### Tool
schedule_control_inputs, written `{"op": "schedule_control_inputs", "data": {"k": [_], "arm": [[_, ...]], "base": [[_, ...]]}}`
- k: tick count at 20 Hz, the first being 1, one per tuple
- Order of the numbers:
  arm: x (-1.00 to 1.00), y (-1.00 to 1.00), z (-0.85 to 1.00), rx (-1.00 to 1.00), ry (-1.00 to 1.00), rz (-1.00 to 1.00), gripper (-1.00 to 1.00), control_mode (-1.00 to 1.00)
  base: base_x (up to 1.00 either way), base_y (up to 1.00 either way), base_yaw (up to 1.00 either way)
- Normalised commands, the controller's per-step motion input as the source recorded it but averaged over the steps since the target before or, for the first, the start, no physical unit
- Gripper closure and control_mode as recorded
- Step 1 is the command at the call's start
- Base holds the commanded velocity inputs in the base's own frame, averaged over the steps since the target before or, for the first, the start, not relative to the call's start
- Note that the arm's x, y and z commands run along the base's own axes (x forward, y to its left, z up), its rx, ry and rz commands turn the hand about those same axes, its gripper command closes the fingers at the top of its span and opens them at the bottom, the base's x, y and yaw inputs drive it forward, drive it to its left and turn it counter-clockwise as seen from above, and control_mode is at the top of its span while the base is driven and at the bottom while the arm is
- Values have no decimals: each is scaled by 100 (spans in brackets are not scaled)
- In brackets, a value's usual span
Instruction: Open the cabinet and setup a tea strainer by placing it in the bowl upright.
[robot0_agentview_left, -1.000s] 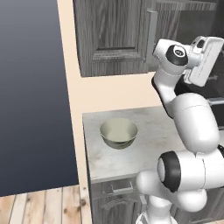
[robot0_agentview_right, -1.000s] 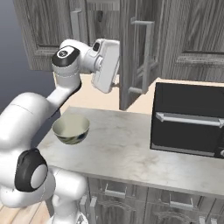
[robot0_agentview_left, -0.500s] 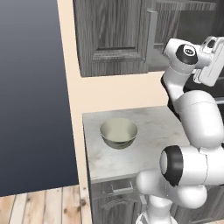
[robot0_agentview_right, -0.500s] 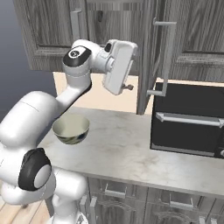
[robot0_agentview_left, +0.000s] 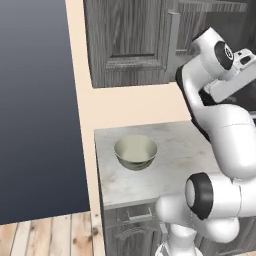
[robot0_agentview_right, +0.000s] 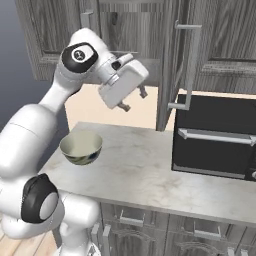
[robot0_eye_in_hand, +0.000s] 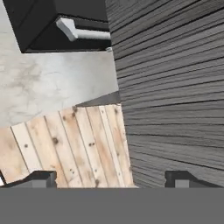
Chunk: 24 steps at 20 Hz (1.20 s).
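- gripper (robot0_agentview_right: 134, 99) raised above the counter (robot0_agentview_right: 150, 170), jaws spread wide, nothing between them
- cabinet (robot0_agentview_right: 172, 65) door swung out edge-on beside the black oven box (robot0_agentview_right: 216, 145); its inside is partly in view between the door and arm
- bowl (robot0_agentview_left: 135, 152) upright on the counter's left end, nothing in it
- hand view: door face (robot0_eye_in_hand: 175, 87) close, cut off at the right edge
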Motion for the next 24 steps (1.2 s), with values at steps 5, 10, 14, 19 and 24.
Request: {"op": "schedule_control_inputs", "data": {"k": [5, 10, 14, 19, 24], "arm": [[0, 95, -20, 19, -67, 0, -100, -100], [0, 78, 8, 24, -75, 3, -100, -100], [0, 47, 46, 21, -57, 26, -100, -100], [-1, 27, 63, 15, -20, 40, -100, -100], [-4, 4, 46, 12, -4, 31, -100, -100]], "base": [[0, 0, 0], [0, 0, 0], [0, 0, 0], [0, 0, 0], [0, 0, 0]]}}
